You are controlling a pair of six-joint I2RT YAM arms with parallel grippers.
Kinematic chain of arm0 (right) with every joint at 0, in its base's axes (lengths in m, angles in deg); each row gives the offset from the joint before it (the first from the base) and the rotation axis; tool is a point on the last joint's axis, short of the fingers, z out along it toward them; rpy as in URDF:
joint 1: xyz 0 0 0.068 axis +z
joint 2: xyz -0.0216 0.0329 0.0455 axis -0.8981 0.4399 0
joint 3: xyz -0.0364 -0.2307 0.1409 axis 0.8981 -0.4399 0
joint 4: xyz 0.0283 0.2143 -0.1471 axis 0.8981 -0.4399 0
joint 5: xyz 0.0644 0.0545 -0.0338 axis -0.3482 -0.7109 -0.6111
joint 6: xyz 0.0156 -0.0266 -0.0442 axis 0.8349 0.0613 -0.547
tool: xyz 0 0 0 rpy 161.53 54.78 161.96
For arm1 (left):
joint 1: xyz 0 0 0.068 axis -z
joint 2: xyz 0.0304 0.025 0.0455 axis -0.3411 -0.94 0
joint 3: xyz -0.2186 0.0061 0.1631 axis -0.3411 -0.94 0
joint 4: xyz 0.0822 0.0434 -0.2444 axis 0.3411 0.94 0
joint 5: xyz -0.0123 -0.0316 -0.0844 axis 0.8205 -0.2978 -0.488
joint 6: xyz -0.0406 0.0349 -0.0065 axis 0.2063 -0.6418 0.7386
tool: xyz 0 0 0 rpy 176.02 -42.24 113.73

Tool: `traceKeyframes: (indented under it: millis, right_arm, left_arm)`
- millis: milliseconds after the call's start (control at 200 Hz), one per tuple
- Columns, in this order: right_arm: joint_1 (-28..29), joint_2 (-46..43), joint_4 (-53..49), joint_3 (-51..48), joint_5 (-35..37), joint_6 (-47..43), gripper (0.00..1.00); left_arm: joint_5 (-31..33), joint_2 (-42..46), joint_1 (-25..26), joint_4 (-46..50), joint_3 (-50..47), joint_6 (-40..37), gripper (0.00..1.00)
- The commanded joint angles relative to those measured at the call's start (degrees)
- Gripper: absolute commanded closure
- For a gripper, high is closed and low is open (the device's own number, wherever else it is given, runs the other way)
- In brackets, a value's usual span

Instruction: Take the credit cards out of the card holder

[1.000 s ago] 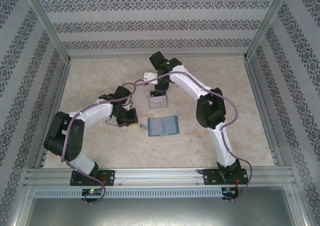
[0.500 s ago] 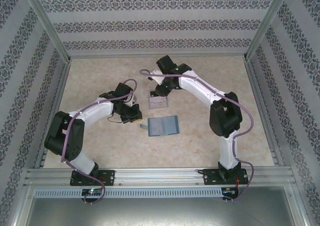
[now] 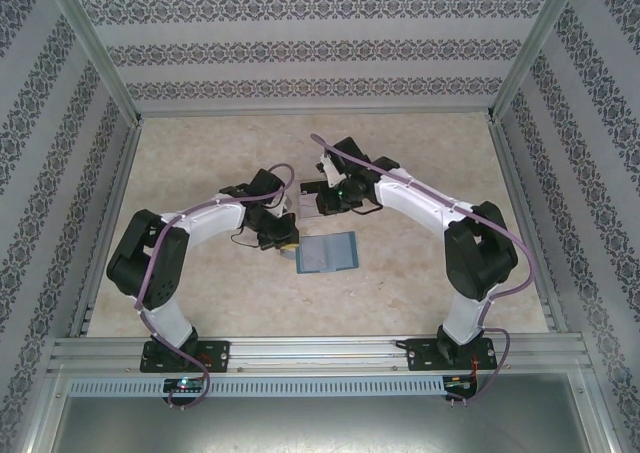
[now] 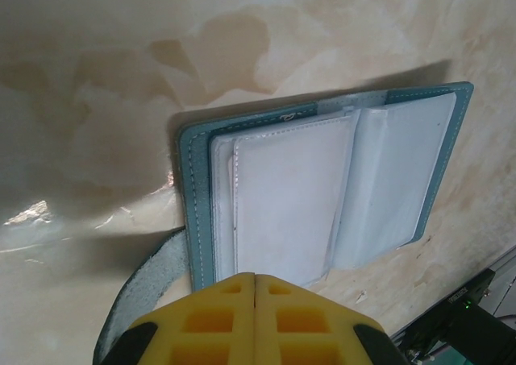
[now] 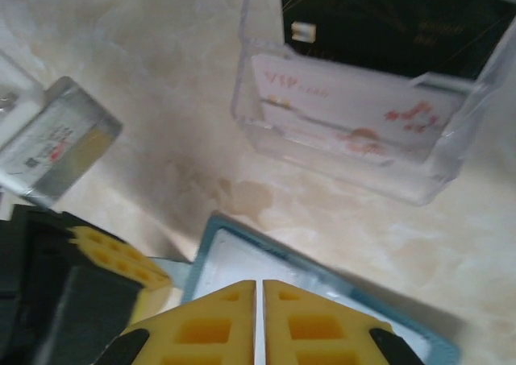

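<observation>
The teal card holder (image 3: 328, 253) lies open on the table, its two halves lined with whitish pockets (image 4: 290, 204); I cannot tell whether a card sits inside them. A dark credit card (image 5: 387, 26) and a pale credit card (image 5: 347, 107) with red print stand in a clear plastic tray (image 5: 266, 75) just beyond the holder. My left gripper (image 3: 287, 243) is shut and empty, with its tips (image 4: 255, 278) over the holder's left edge. My right gripper (image 5: 260, 284) is slightly open and empty above the holder's far left corner (image 5: 211, 228).
The left arm's yellow finger (image 5: 121, 260) and a small silver box (image 5: 56, 139) above it crowd the space left of the right gripper. Marbled beige table (image 3: 200, 173) spreads all round, fenced by aluminium rails and patterned walls.
The right arm has swung from the back of the table down toward the holder and tray. The left gripper has slid right, up to the holder's left edge.
</observation>
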Motion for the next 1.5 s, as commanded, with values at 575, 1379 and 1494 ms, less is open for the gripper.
traceKeyframes:
  millis: [575,1379,1494]
  right_arm:
    - [5.2,2.2,10.4,-10.7,-10.0,22.0,0.98]
    - [7.3,8.2,13.2,-12.1,-11.6,24.7,0.97]
    - [7.5,8.9,13.1,-11.8,-11.6,24.5,0.97]
  left_arm:
    - [0.3,-5.2,1.2,0.3,-1.4,-0.2,1.00]
    - [0.8,-6.2,1.2,2.4,-1.1,-1.8,1.00]
    - [1.0,-6.3,1.2,2.6,-0.9,-1.9,1.00]
